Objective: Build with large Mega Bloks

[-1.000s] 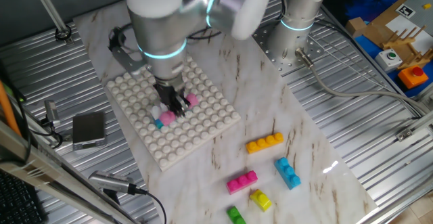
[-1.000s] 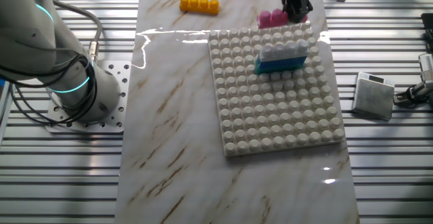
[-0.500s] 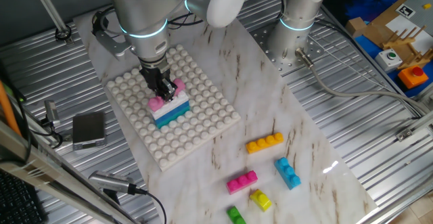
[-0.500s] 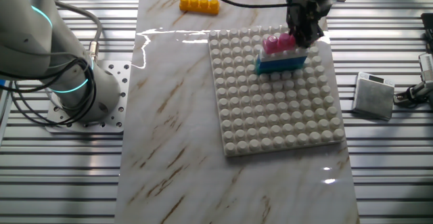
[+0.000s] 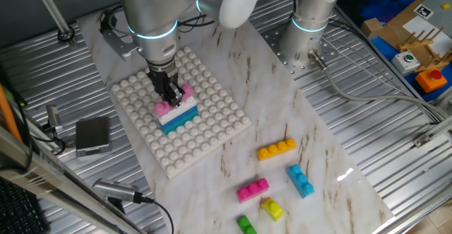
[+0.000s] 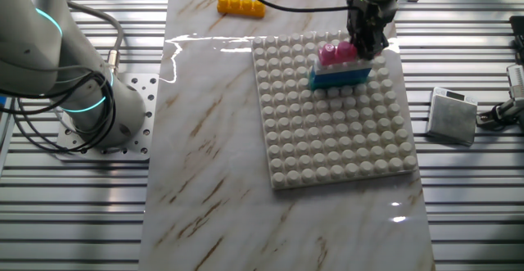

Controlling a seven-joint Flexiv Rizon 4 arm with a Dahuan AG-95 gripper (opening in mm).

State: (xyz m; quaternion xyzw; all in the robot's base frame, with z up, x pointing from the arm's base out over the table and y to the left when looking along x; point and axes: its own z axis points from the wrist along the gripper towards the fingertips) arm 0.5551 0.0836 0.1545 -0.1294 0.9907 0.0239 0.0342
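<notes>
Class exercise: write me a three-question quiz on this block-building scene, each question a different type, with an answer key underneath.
1. True or false: the gripper is at the pink brick on top of the stack.
2. Which colour is the stack's bottom layer? A teal, B yellow, C orange.
3. Fill in: the stack stands on the white ___.

Key: 1 true. 2 A. 3 baseplate.
</notes>
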